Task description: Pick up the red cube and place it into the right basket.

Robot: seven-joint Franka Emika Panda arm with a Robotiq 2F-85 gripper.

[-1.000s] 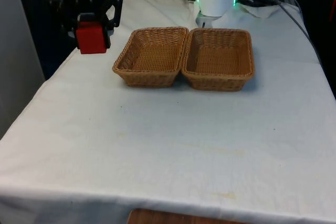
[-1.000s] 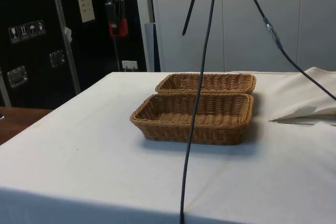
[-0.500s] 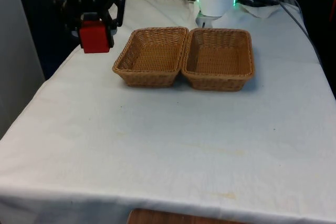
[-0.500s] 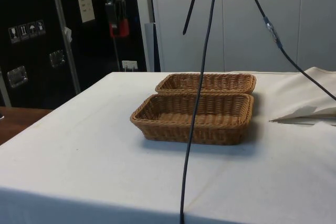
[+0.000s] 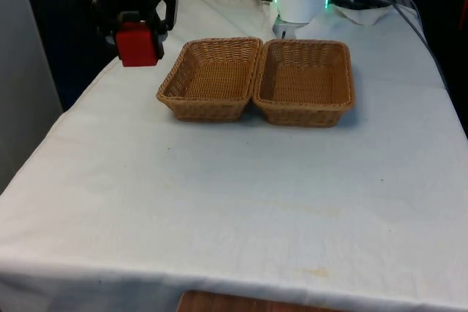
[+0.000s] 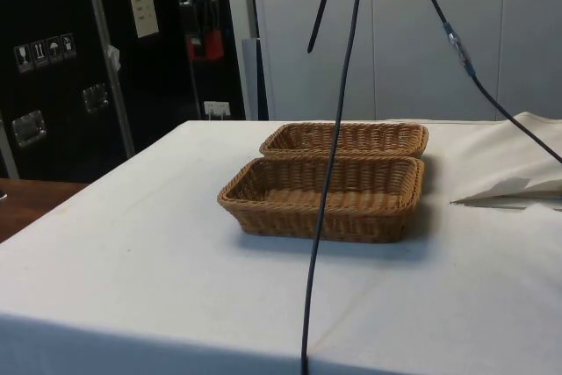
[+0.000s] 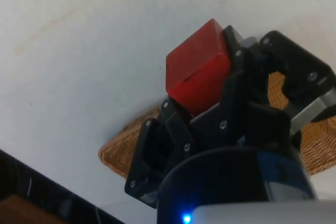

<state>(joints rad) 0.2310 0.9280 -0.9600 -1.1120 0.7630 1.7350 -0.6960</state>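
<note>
Red cube (image 5: 138, 44) in gripper (image 5: 133, 25); wrist view shows basket (image 7: 128, 145) beneath.

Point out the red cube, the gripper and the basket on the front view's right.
red cube (image 5: 139, 45): front view, on its front face.
gripper (image 5: 131, 16): front view, on the black fingers above the cube.
right basket (image 5: 303, 112): front view, on its near woven wall.

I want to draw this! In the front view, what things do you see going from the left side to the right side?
red cube held up in the end effector → left basket → right basket, both on the white cloth.
</note>
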